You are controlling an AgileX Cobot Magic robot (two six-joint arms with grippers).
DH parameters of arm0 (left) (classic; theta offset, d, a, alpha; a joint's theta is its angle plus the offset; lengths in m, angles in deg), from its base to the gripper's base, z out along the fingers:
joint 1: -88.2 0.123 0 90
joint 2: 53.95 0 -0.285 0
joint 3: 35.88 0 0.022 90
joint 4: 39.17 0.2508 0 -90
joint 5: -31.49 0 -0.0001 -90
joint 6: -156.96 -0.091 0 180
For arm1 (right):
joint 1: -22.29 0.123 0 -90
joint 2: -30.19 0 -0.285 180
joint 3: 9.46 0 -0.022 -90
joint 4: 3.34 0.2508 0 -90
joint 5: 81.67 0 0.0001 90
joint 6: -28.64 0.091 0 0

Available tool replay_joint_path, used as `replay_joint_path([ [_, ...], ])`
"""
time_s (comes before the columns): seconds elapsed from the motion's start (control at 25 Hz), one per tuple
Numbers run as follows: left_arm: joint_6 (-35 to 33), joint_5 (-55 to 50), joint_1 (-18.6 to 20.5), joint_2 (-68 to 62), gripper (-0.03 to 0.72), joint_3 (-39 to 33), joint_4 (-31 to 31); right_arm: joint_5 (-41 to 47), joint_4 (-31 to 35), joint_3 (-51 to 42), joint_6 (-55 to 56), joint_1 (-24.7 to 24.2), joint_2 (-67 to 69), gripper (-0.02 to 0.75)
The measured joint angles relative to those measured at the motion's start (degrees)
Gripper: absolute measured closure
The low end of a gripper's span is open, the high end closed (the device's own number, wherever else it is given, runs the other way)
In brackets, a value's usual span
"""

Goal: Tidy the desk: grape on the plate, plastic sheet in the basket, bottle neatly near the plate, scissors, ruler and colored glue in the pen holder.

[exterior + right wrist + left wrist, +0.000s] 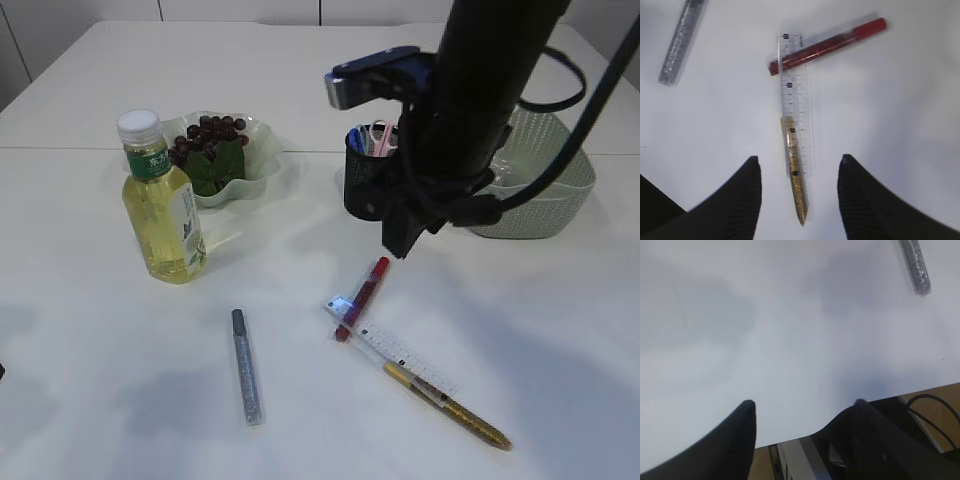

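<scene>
Grapes point(208, 137) sit with green leaves on the wavy pale-green plate point(255, 178), which serves as the landmark on the white bench point(90, 330). Just in front and left of the plate stands the bottle point(162, 205), upright, capped, filled with yellow liquid. Right of the plate is the black mesh pen holder point(362, 185); pink handles, probably the scissors point(380, 137), poke out of it, though the arm hides much of it. Farther right of the plate, beyond the holder, is the pale-green basket point(560, 190).

Well in front of the plate lies the silver glue stick point(246, 366), alone on the bench. To the front right of the plate, the clear ruler point(797, 105) lies flat with the red glue stick point(827, 46) crossing over its far end and the gold glue stick point(794, 167) lying partly on its near end.

In the right wrist view, the right gripper point(799, 167) hangs above the gold stick and the ruler with its jaws spread apart, holding nothing. In the left wrist view, the left gripper point(802, 410) is over the bare bench near its front edge, jaws likewise spread and empty, with the silver stick off at the top right corner.
</scene>
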Motion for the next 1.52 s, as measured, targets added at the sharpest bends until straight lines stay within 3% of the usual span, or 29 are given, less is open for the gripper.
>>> replay_joint_path([
  [0.32,0.0,0.0,0.0,0.0,0.246,0.0,0.0,-4.4,0.0,-0.2,2.2,2.5,7.8,0.236],
  [1.52,0.0,0.9,0.0,0.0,0.246,0.0,0.1,-12.7,-1.1,-0.2,3.4,3.2,17.8,0.227],
])
